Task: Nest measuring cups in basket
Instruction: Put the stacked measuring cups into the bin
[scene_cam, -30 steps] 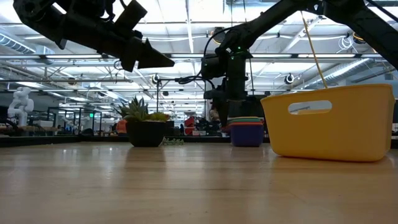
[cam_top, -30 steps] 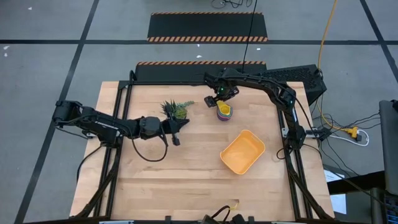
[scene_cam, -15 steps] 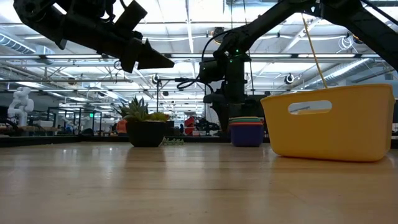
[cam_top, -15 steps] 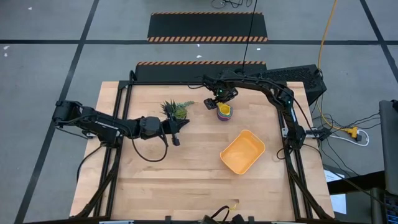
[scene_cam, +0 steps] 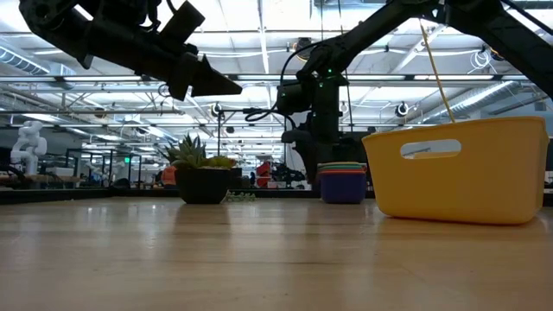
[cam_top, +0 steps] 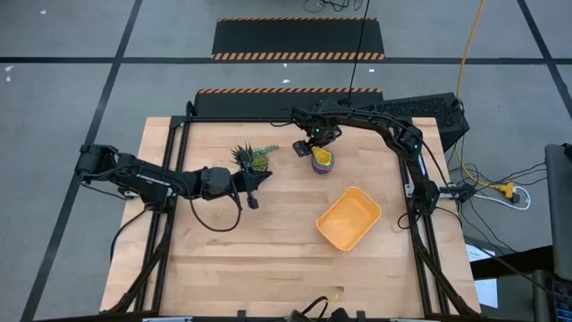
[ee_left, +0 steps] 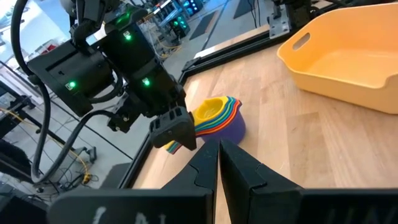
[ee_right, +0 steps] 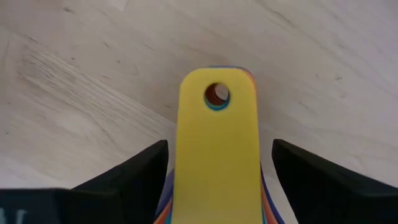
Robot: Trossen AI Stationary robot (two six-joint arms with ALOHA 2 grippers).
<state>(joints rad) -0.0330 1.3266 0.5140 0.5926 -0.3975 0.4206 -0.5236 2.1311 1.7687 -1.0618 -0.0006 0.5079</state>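
Note:
The measuring cups (cam_top: 322, 160) are nested in one stack, yellow on top, and the bottom cup stands on the table (cam_top: 268, 259) at its far middle. Their stacked handles (ee_right: 217, 143) lie between the fingers of my right gripper (ee_right: 219, 146). This gripper points down, open, with a gap on each side of the handles. The stack also shows in the low view (scene_cam: 343, 183) and the left wrist view (ee_left: 214, 117). The orange-yellow basket (cam_top: 349, 218) sits nearer, to the right. My left gripper (cam_top: 261, 182) hangs shut beside the plant, holding nothing.
A small spiky potted plant (cam_top: 253, 158) stands left of the cups, right by my left gripper. A black frame rail (cam_top: 268, 92) runs along the table's far edge. Bare wood spreads over the near half of the table.

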